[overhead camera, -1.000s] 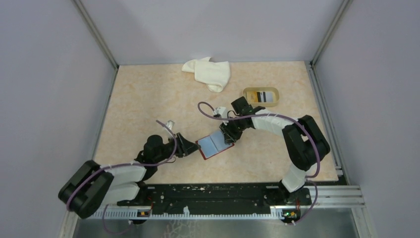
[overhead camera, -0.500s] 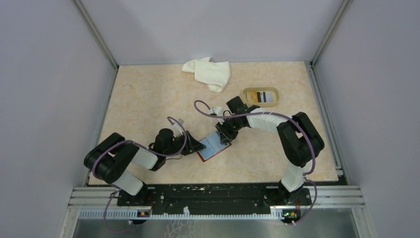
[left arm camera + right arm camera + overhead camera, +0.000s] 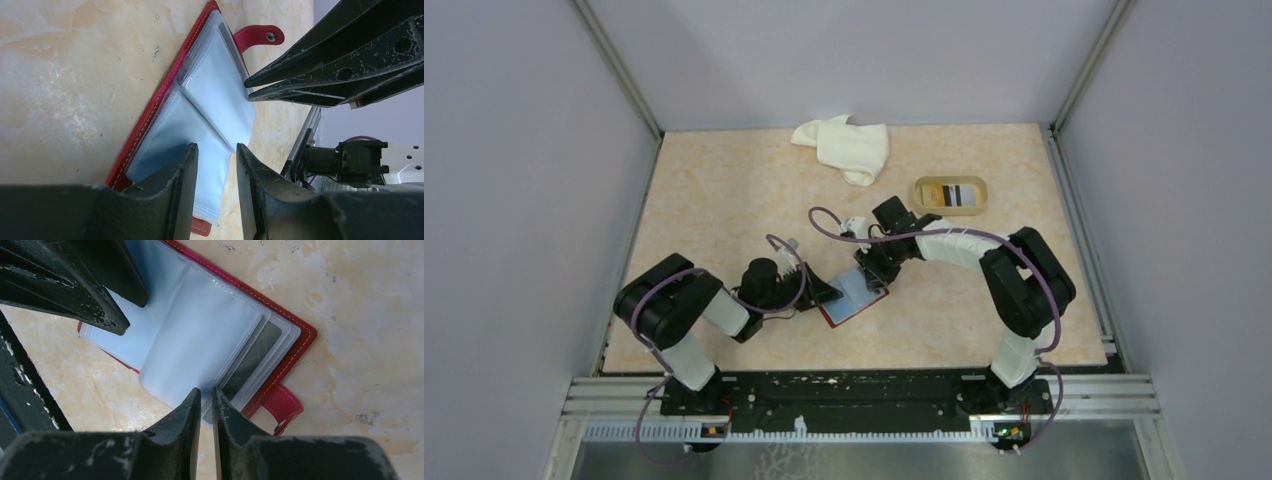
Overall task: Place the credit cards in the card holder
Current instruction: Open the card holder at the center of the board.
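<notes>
Item one, the beige marbled surface [image 3: 724, 200]: it is carrying everything I am watching.

Item two, the two arms: both are reaching inward and meeting over the middle of the surface.

Item three, a white cloth [image 3: 849, 145]: it is lying crumpled at the far edge, well apart from the arms.

Item four, a beige tray [image 3: 921, 193]: it is sitting at the far right, holding several cards.

Item five, the card holder [image 3: 852, 300]: it is lying open and flat at the centre, red cover down and clear sleeves facing up, between the two sets of fingers.

Item six, the left fingers [image 3: 216, 150]: they are standing apart at the holder's near edge, with a sleeve page running into the gap.

Item seven, the right fingers [image 3: 206, 392]: they are showing only a thin slit over the sleeve edges, and I cannot tell whether they are pinching one.

Item eight, a dark card [image 3: 252, 357]: it is showing through one sleeve.

Item nine, the snap tab [image 3: 282, 407]: it is sticking out beside the right fingers.
</notes>
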You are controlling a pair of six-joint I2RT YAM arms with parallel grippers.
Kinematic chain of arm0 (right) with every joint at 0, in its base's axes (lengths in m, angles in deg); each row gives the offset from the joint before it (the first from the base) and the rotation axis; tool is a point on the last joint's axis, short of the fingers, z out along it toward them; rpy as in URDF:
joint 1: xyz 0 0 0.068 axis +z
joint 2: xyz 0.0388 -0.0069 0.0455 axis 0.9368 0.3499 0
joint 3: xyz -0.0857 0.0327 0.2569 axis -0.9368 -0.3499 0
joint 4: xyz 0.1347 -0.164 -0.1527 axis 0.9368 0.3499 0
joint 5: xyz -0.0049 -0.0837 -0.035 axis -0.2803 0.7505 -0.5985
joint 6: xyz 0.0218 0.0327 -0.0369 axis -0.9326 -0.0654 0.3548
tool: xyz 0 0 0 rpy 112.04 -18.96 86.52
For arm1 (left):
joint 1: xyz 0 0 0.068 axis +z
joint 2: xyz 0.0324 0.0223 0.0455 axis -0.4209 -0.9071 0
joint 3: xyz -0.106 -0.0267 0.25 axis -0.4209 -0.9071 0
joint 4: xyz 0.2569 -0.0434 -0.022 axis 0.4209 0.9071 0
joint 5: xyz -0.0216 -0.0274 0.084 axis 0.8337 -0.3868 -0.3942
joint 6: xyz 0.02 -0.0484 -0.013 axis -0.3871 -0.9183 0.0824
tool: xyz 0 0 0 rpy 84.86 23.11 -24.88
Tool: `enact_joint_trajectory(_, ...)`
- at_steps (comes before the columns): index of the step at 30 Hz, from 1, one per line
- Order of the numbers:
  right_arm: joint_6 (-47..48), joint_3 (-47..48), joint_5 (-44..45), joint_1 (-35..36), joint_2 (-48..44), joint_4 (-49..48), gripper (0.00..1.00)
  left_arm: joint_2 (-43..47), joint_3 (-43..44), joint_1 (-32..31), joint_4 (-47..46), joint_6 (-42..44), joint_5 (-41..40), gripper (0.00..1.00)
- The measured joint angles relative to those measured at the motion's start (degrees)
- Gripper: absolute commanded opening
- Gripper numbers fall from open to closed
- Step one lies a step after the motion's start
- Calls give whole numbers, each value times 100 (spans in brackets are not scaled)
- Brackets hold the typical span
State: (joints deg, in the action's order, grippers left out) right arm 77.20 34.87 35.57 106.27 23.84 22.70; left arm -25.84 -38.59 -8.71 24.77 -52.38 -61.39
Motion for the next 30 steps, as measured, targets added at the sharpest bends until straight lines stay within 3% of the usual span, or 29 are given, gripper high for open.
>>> enact_joint_trajectory(11,-33,66,785,396,-74,26,15,-205,44,0,-223,-68,35,40)
enact_joint_trajectory(20,37,66,1058,555,-107,28,18,-205,44,0,-164,-74,-15,33)
enact_joint_trajectory(30,131,66,1414,754,-140,0,12,-210,44,0,-133,-92,-33,30)
